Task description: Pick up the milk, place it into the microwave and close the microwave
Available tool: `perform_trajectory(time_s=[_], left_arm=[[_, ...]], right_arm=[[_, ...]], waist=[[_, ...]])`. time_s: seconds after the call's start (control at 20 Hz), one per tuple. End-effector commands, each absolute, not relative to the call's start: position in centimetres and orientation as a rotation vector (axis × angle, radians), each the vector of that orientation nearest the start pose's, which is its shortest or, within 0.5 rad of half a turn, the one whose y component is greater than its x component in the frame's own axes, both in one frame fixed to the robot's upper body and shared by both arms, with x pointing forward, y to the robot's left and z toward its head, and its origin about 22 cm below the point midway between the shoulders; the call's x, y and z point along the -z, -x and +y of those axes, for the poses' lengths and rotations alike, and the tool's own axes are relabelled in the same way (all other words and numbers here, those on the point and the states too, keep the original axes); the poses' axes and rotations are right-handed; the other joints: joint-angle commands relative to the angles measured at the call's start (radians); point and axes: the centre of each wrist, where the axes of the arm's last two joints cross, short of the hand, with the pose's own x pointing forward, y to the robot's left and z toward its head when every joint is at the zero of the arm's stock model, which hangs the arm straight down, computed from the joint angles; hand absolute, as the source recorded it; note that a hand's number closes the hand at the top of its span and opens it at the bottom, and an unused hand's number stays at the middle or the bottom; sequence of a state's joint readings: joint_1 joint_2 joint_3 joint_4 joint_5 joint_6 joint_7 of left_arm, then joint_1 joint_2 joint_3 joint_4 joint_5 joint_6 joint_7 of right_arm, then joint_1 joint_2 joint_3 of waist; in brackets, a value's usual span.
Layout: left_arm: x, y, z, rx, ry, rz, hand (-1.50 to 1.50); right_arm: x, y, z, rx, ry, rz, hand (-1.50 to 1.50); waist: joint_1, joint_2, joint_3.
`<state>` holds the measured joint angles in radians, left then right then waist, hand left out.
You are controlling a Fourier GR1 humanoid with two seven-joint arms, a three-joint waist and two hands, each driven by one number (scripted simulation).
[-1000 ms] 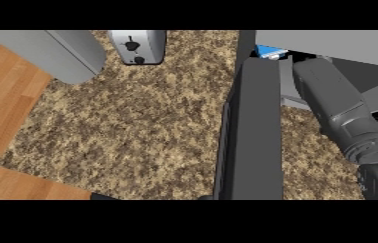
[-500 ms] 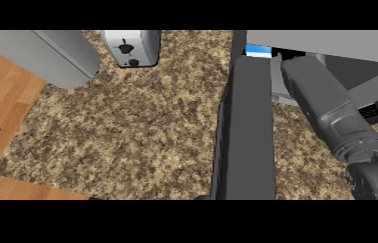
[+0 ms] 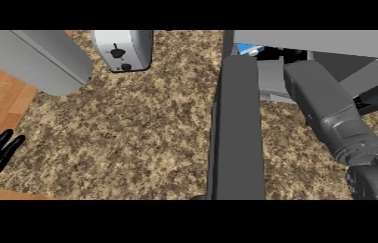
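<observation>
Blue-and-white milk is sitting just inside the microwave, at the left of its mouth, close to the door's hinge end. The dark door is hanging open, its long axis running from the microwave toward the robot. The right forearm is lying just right of the door and reaching into the cavity, so the milk is lying up and left of its far end. The right robot hand is hiding in the dark there, and I cannot tell whether it is open or gripping. The left robot hand is resting open at the left edge, well apart. Likely the forearm is blocking the door's swing. A toaster is standing on the speckled table, out of the way.
</observation>
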<state>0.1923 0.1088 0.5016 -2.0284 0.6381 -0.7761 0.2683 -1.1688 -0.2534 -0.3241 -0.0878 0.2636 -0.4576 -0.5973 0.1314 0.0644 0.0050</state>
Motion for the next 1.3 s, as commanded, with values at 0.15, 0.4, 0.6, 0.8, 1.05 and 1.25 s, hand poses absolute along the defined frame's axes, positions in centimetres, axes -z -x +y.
perform_trajectory(time_s=[0.15,0.4,0.6,0.8,1.05,1.25], left_arm=[[-6.9,-15.5,35.4,0.248,0.444,-1.815,-1.50],[-5.1,-15.7,33.8,0.313,0.564,-1.764,-1.50],[-5.0,-16.3,31.9,0.388,0.646,-1.696,-1.50],[-4.0,-16.4,31.2,0.460,0.643,-1.652,-1.50],[-3.3,-18.8,29.8,0.494,0.626,-1.657,-1.50],[-1.9,-19.4,28.1,0.545,0.616,-1.642,-1.50]], right_arm=[[-5.2,-44.5,-25.7,-0.189,0.515,-1.838,-1.50],[-3.2,-43.6,-24.8,-0.156,0.274,-1.851,-1.50],[-0.6,-42.2,-25.4,-0.097,0.080,-1.858,-1.50],[3.3,-40.0,-23.9,-0.033,-0.048,-1.833,-1.50],[7.7,-36.5,-23.6,0.009,-0.185,-1.808,-1.50],[9.5,-34.9,-21.7,0.003,-0.201,-1.776,-1.50]], waist=[[-0.048,-0.025,-0.003],[-0.069,-0.036,-0.003],[-0.090,-0.044,-0.002],[-0.103,-0.053,-0.004],[-0.137,-0.064,-0.006],[-0.153,-0.075,-0.008]])
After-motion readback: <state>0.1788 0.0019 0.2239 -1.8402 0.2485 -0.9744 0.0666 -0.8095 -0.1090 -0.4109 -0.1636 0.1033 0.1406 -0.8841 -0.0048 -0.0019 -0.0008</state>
